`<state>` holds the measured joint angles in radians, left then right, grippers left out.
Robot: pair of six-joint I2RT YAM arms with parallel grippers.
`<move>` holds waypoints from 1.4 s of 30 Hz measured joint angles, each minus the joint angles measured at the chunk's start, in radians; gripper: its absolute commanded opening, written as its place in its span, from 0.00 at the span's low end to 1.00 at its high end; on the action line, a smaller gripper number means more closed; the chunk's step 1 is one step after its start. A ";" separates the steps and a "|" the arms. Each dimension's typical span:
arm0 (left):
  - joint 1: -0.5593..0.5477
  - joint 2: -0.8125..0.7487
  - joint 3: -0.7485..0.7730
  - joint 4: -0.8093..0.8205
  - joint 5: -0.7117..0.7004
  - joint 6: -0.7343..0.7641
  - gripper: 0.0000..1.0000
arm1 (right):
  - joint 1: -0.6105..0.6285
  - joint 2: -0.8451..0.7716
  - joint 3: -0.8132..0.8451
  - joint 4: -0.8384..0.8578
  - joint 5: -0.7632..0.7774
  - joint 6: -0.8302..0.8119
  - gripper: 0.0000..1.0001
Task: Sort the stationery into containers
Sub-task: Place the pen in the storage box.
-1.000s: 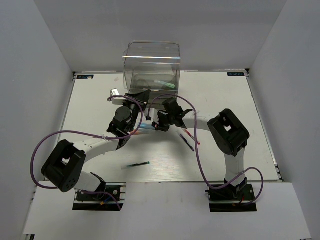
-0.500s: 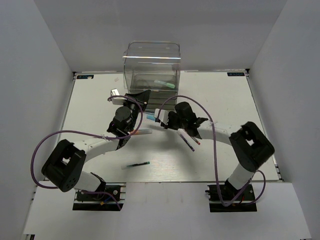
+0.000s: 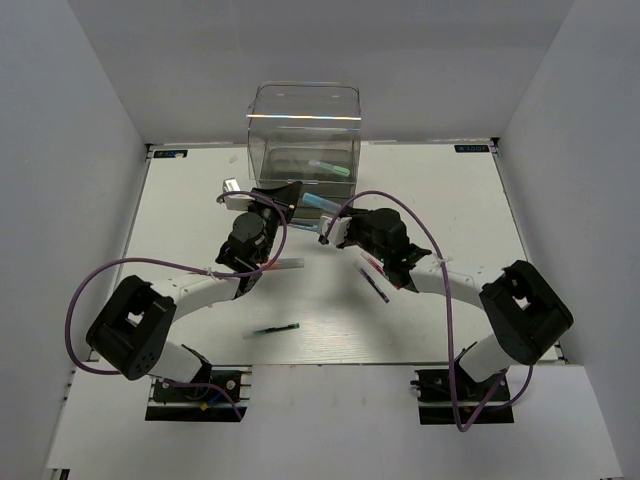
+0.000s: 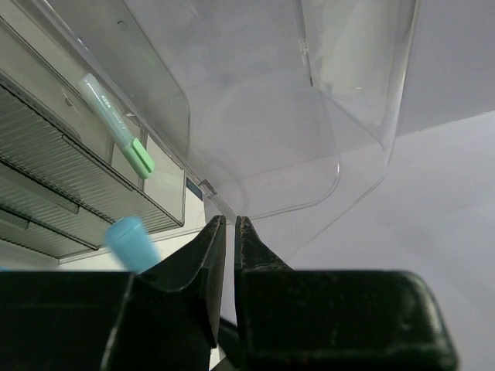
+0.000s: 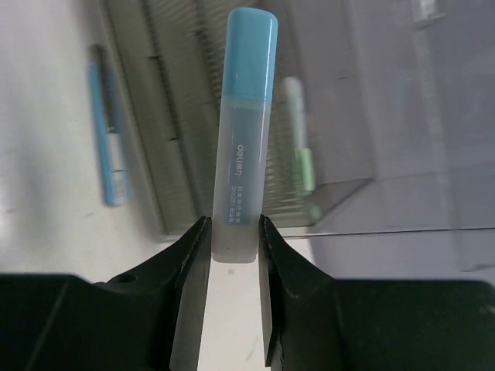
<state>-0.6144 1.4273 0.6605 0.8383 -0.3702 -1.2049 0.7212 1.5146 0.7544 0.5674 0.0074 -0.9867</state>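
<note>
A: Where is the light blue marker [image 5: 246, 116]?

B: In the right claw [image 5: 233, 224]. The two fingers pinch its pale barrel low down, and the capped end points up the frame at the ribbed drawer fronts of the drawer unit [image 5: 178, 116].

A: How much room is there in front of it?

B: In the top view the marker [image 3: 318, 202] hangs just short of the unit's [image 3: 303, 130] front edge, at centre frame. The left claw sits just left of it, so the gap between the two arms is narrow there.

A: And the left claw [image 4: 230, 224]?

B: Its fingers are pressed together. A clear plastic edge of the unit [image 4: 309, 116] runs down to the tips. I cannot tell whether a thin lip is caught between them. The blue cap [image 4: 131, 241] shows at lower left, just beside that claw.

A: Anything in the drawers?

B: A mint-green marker [image 4: 116, 124] lies inside, at upper left of that view, behind a clear drawer wall.

A: What is loose on the table [image 3: 450, 220]?

B: A blue pen [image 5: 107, 131] lies near the foot of the unit. A red pen [image 3: 370, 262] and a dark pen [image 3: 378, 290] lie close under the right forearm. A dark green pen [image 3: 277, 328] lies alone at lower centre. The table's right side and far-left strip hold open room.
</note>
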 measured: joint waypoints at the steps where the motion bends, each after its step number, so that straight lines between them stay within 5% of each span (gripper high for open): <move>1: 0.000 0.000 0.000 0.000 0.000 0.000 0.00 | 0.000 0.003 0.000 0.031 0.014 -0.016 0.00; 19: 0.000 0.008 0.000 0.000 0.004 0.000 0.00 | 0.000 0.254 0.050 0.431 0.190 -0.251 0.00; 42: 0.000 0.008 0.000 0.000 0.004 0.000 0.00 | -0.009 0.328 0.124 0.509 0.163 -0.552 0.00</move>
<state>-0.6144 1.4353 0.6609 0.8383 -0.3664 -1.2049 0.7120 1.8431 0.8787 1.0767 0.1707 -1.5387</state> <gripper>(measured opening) 0.212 0.329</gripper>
